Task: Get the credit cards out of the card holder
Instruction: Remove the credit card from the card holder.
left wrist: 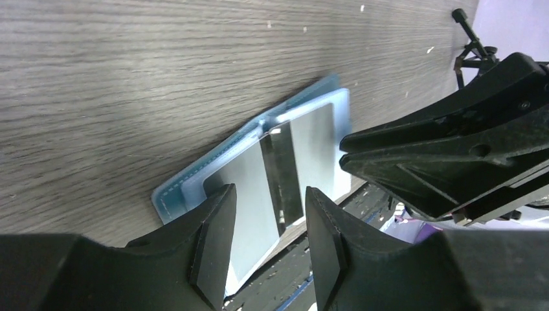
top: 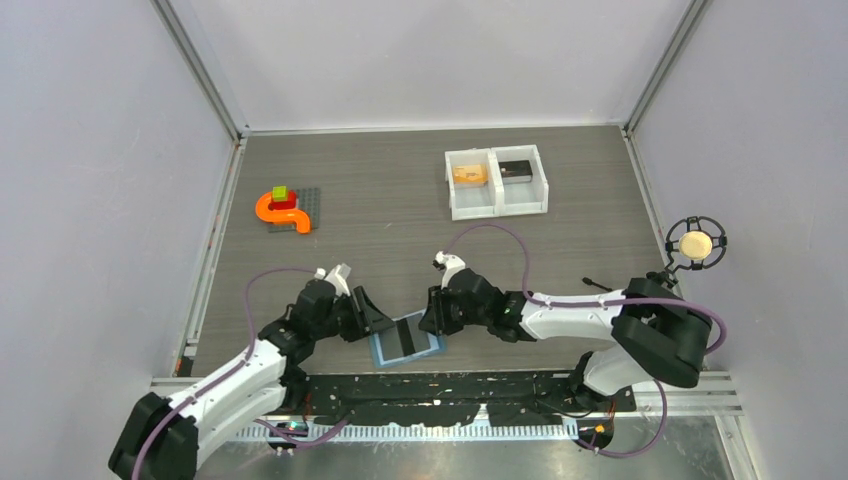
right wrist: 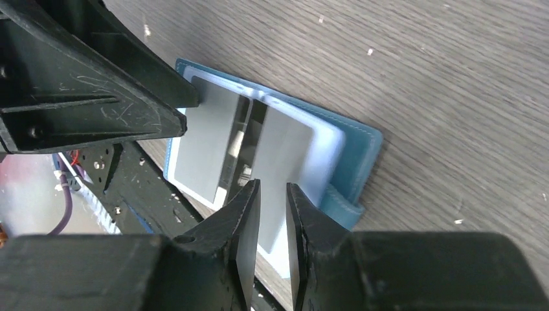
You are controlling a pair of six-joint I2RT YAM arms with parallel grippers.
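— Where's the card holder (top: 405,340)?
— Open on the table (top: 380,240), between both claws. Left claw (left wrist: 262,259) is apart; right claw (right wrist: 268,246) nearly together, grip unclear.
— The credit cards?
— In the white tray (top: 497,211): orange-yellow card (top: 468,174), dark card (top: 516,170).

Tray: white tray (top: 497,211), two compartments, far right of the table (top: 400,230).
Toy: orange curved piece (top: 272,211) on a grey baseplate (top: 309,198), far left.
Blocks: green block (top: 281,192) on red block (top: 287,204).
Right edge: round yellow disc (top: 695,244) in a black ring.
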